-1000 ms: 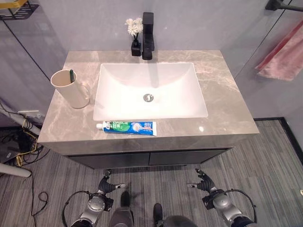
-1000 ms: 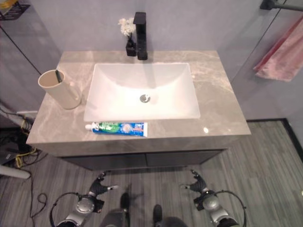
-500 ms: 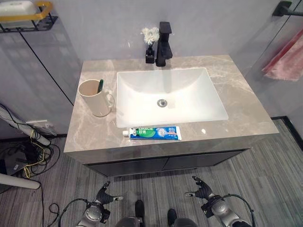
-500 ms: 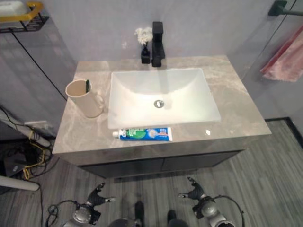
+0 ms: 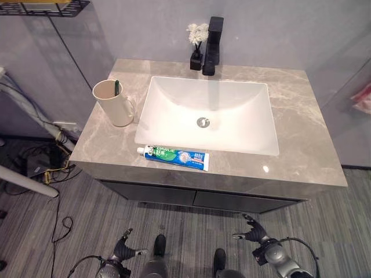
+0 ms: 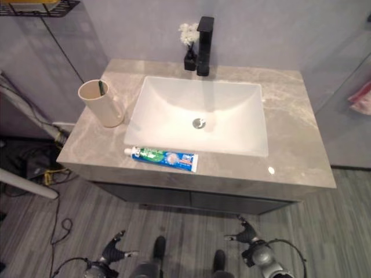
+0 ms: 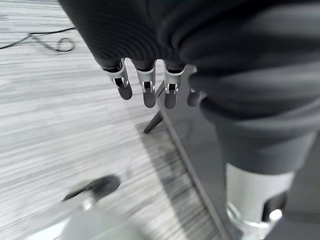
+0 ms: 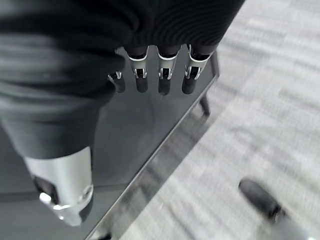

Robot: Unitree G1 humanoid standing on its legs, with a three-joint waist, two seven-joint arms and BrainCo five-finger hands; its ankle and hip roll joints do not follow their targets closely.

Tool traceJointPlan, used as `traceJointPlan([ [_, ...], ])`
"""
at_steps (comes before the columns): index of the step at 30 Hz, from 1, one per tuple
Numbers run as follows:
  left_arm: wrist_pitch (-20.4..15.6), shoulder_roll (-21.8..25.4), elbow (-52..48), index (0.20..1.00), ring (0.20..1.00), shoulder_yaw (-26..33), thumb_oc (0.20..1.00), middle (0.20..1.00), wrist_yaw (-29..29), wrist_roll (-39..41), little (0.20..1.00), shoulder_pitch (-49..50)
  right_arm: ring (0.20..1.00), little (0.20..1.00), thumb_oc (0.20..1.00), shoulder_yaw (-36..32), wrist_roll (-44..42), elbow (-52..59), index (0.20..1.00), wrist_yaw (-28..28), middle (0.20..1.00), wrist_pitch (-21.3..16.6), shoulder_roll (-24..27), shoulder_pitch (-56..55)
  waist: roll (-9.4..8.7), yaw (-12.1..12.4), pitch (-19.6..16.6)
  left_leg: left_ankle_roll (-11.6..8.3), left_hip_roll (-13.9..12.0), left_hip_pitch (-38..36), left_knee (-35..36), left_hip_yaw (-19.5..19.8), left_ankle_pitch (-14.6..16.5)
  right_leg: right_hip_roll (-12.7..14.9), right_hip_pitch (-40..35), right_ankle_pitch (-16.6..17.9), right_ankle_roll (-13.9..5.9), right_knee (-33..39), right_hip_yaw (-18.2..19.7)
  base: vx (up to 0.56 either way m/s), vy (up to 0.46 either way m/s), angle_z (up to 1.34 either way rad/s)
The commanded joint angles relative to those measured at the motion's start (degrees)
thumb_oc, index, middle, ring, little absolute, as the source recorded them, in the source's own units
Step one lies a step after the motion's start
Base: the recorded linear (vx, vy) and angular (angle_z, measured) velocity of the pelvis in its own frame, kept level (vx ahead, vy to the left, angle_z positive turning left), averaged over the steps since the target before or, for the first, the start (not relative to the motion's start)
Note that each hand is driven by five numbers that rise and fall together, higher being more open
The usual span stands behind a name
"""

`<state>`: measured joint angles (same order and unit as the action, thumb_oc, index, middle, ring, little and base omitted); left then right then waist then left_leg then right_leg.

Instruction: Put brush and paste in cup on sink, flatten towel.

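A: Containers on the counter?
B: One. A cream cup (image 5: 112,102) with a handle, upright on the grey marble countertop (image 5: 301,139), left of the white basin (image 5: 208,116). Contents: a green toothbrush (image 5: 116,87), leaning against the rim, its top just above it.
A: The basin itself?
B: Rectangular, set into the counter. It holds nothing loose; a metal drain (image 5: 202,122) sits at its middle.
A: The paste?
B: A blue-and-green toothpaste tube (image 5: 174,156), lying flat on the front strip of the counter, just before the basin's front edge, cap end toward the cup. Apart from the cup, not in it.
A: Other items?
B: A black faucet (image 5: 213,37) at the back edge behind the basin; just beside it on its left, a small dark bottle with white flowers (image 5: 197,41). A black wire shelf (image 5: 43,7) on the wall, upper left. A bit of pink towel (image 5: 363,97) at the right edge. A dark cabinet front (image 5: 197,198) below the counter, and grey striped floor (image 5: 52,202).
A: Hands?
B: Left hand (image 7: 145,85) and right hand (image 8: 162,75) both hang low over the floor before the cabinet, well below the counter. Fingers straight and slack, holding nothing, touching nothing.
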<state>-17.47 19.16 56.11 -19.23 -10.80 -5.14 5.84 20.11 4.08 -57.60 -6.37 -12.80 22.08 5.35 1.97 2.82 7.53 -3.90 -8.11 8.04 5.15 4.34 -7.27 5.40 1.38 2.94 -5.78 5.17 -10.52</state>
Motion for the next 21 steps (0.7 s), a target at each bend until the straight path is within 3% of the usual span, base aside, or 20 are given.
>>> traceJointPlan([
  [1,-3.6,3.71,-5.3,1.0,1.0,1.74,1.0,1.0,-0.74,-0.54,1.0,-3.2,1.0,1.0,1.0,-1.45,-1.24,1.14,1.0,-1.77,1.0,-2.36,-0.14,0.72,-2.86,0.36,-0.2,-2.07,1.2,-2.04,-0.76,0.29,2.54,5.75,2.55,2.11,-3.7,-2.97,0.64,0.04,-0.099,0.22],
  [8,-7.09,10.95,-20.72,1.0,1.0,4.56,1.0,1.0,-1.57,-4.14,1.0,6.26,1.0,1.0,1.0,-3.32,-3.27,-0.4,1.0,-2.17,1.0,-3.6,-1.15,-0.59,-2.05,2.93,-0.75,-2.44,1.3,-2.47,-0.42,1.85,2.53,6.21,0.16,1.26,-3.99,-2.55,-1.62,0.02,-0.02,0.17],
  [11,-8.63,16.29,-29.15,1.0,1.0,6.24,1.0,1.0,-1.47,-7.6,1.0,11.88,1.0,1.0,1.0,-4.01,-3.51,-4.17,1.0,-2.82,1.0,-3.8,-1.97,-0.36,-1.66,4.52,-0.89,-2.51,1.72,-2.33,-0.21,3.22,2.62,6.77,-0.72,0.95,-4.2,-2.57,-3.15,0.01,0.011,0.23],
  [12,-9.42,18.56,-31.88,1.0,1.0,6.6,1.0,1.0,-1.37,-8.04,1.0,13.25,1.0,1.0,1.0,-3.85,-3.42,-5.95,1.0,-3.25,1.0,-4.08,-2.21,0.07,-1.39,5.21,-0.88,-2.53,1.93,-2.27,-0.2,3.67,2.63,7.04,-1.2,0.89,-4.28,-2.43,-3.84,0.01,0.022,0.32],
  [13,-12.15,25.22,-39.52,1.0,1.0,5.18,1.0,1.0,-1.1,-10.63,1.0,14.27,1.0,1.0,1.0,-2.12,-0.35,-6.57,1.0,-3.78,1.0,-4.38,-0.68,0.02,-0.98,5.5,-0.71,-2.68,2.21,-2.05,-0.15,3.96,2.64,7.29,-1.52,0.84,-4.45,-2.31,-4.32,0.01,0.034,0.31],
  [14,-12.88,28.81,-45.26,1.0,1.0,6.35,1.0,1.0,-1.1,-10.26,1.0,15.53,1.0,1.0,1.0,-2.24,0.53,-7.77,1.0,-4.21,1.0,-4.17,-0.25,-0.24,-0.75,5.58,-0.87,-2.79,2.39,-1.95,-0.15,3.99,2.7,7.44,-1.66,0.88,-4.53,-2.18,-4.61,0.01,0.035,0.4],
  [16,-13.87,32.61,-53.68,1.0,1.0,10.18,1.0,1.0,-3.75,-8.89,1.0,15.62,1.0,1.0,1.0,-4.78,-1.87,-10.15,1.0,-5.43,1.0,-3.46,-0.86,-0.54,-0.47,5.47,-1.08,-2.98,2.74,-1.53,-0.15,4.14,2.56,7.64,-1.79,1.27,-4.72,-1.66,-5.01,-0.01,0.022,0.23],
  [18,-13.68,29.15,-58.39,1.0,1.0,16.38,1.0,1.0,-7.08,-0.08,1.0,13.74,1.0,1.0,1.0,-5.33,-3.84,-10.21,1.0,-5.48,1.0,-2.46,-1.88,-1.34,-0.49,5.01,-1.26,-3.08,2.75,-1.23,-0.15,3.98,2.34,7.72,-1.61,1.71,-4.77,-1.24,-5.02,-0.03,0.019,-0.05],
  [19,-14.02,28.95,-62.68,1.0,1.0,20.16,1.0,1.0,-8.62,0.72,1.0,9.48,1.0,1.0,1.0,-4.28,-3.74,-9.27,1.0,-4.38,1.0,-2.01,-2.31,-2.24,-0.91,3.78,-1.56,-3.09,2.64,-1.37,-0.15,3.21,2.62,7.55,-1.15,1.98,-4.67,-0.97,-3.93,-0.01,0.025,-0.04],
  [21,-14.13,27.98,-64.36,1.0,1.0,21.24,1.0,1.0,-8.05,1.68,1.0,5.41,1.0,1.0,1.0,-3.21,-3.02,-8.58,1.0,-3.1,1.0,-1.56,-2.96,-3.52,-1.5,2.3,-1.86,-3.02,2.43,-2.21,-0.15,1.61,3.27,7.39,-0.71,2.37,-4.64,-0.54,-2.04,0.01,0.032,-0.23],
])
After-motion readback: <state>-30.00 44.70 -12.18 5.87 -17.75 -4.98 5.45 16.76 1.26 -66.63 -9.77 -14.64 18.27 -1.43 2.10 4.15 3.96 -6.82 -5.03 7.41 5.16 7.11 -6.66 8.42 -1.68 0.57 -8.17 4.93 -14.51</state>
